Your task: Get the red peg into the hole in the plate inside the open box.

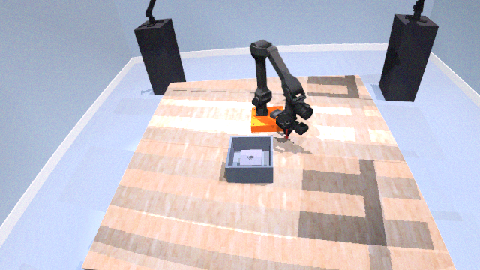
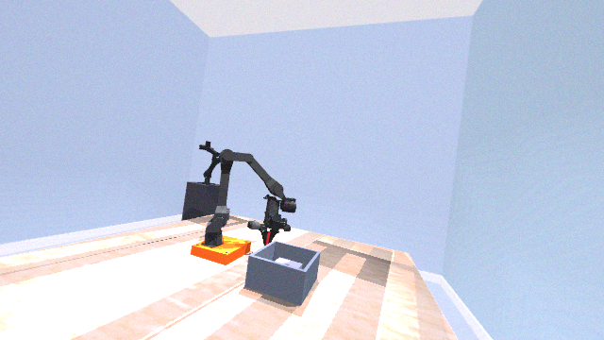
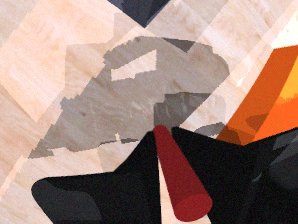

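Note:
The red peg [image 1: 286, 133] [image 2: 268, 237] [image 3: 182, 185] stands nearly upright between the fingers, its upper end toward the wrist camera. My gripper [image 1: 287, 136] [image 2: 267, 242] [image 3: 162, 134] is shut on it, with a black finger on either side. The peg's lower end is close to the table; any small gap below it is hard to judge. The open grey box [image 1: 249, 175] [image 2: 274, 283] [image 3: 143, 11] stands beside the gripper, which is outside its walls. In the box lies a pale plate [image 1: 245, 162] [image 2: 283, 261] with a dark hole, showing no peg in it.
The orange base [image 1: 262, 127] [image 2: 219, 255] [image 3: 250, 117] of the arm is close behind the gripper. The box walls rise above the plate on all sides. The wooden table [image 1: 195, 180] [image 2: 156, 283] bears bands of shadow. Two dark pedestals [image 1: 161, 56] [image 1: 406, 60] stand beyond it.

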{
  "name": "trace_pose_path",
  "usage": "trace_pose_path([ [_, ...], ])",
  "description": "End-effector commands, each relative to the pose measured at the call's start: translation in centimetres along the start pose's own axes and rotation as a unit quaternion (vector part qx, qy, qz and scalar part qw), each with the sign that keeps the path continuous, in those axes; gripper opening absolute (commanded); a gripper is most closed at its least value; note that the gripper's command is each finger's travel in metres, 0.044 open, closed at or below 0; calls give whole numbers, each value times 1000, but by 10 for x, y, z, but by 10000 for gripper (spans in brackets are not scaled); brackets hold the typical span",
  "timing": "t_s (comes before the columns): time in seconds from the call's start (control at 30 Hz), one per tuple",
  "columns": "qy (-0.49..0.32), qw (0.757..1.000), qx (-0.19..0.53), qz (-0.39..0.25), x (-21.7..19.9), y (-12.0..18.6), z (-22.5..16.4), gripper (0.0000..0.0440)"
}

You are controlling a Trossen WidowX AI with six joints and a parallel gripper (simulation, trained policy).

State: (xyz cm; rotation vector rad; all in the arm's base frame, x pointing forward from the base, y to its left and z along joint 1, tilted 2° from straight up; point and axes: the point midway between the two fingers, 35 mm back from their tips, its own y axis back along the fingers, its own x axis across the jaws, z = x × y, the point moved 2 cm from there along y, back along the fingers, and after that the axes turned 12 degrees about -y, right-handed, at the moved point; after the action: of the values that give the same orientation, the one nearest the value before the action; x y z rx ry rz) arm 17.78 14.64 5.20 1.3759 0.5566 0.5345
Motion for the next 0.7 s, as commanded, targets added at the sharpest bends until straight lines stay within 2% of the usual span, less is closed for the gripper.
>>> trace_pose_path([
  [0.0, 1, 1000, -10, 12, 5, 14, 6, 0],
  [0.43, -37, 997, -47, 47, 18, 69, 39, 0],
  [0.67, -79, 993, -67, 55, 23, 82, 68, 0],
])
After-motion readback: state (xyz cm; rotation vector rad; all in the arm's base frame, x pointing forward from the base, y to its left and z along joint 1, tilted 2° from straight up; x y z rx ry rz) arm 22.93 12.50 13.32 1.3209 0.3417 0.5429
